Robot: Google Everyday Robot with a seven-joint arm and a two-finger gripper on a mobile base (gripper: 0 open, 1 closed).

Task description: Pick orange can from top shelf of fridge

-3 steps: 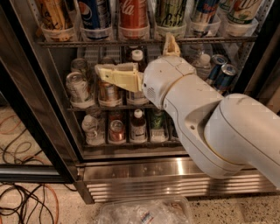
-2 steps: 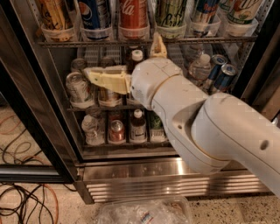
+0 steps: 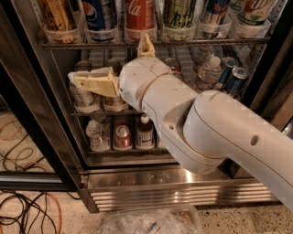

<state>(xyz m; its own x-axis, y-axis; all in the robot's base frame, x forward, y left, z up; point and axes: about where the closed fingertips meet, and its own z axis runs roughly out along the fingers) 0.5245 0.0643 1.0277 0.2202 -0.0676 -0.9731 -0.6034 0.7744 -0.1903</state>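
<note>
Sitting low for this job: gripper (image 3: 110, 59) in front of the second rack, below the top shelf (image 3: 201, 42) rail, well right of and under the orange can (image 3: 57, 18). Cream fingers (image 3: 94, 82) splayed apart, nothing between them.

Orange can upright at far left of the top shelf in the fridge (image 3: 183, 176), base seated in a clear plastic lane cup. Blue Pepsi can (image 3: 98, 13) in the next lane, red Coca-Cola can (image 3: 139, 13) after that. Upper part cropped out of view.

Handling, best guess: thin aluminium wall, stiff if full, dentable under a hard squeeze. Smooth printed skin, probably cold and slick. Moderate weight if full. Grab mid-body across the diameter, above the cup lip; lift before pulling out. Tight gap on the Pepsi side.

Elsewhere: grey wire racks, ribbed stainless base grille (image 3: 183, 199), glossy white rounded arm shell (image 3: 206, 132).
</note>
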